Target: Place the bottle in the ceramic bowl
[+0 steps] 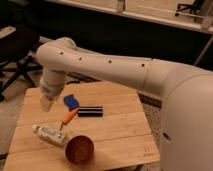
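Note:
The bottle (50, 134) lies on its side on the wooden table (115, 131), near the front left, with its cap towards the left. The reddish-brown ceramic bowl (80, 149) stands just right of it at the table's front edge, and nothing is inside it. My gripper (46, 104) hangs from the white arm (100, 64) over the left part of the table, above and behind the bottle's cap end and apart from it. It holds nothing that I can see.
A black cylinder (90, 111) lies at the table's middle. A blue object (71, 102) and an orange-handled tool (69, 117) lie between it and my gripper. A dark office chair (17, 47) stands to the left, off the table.

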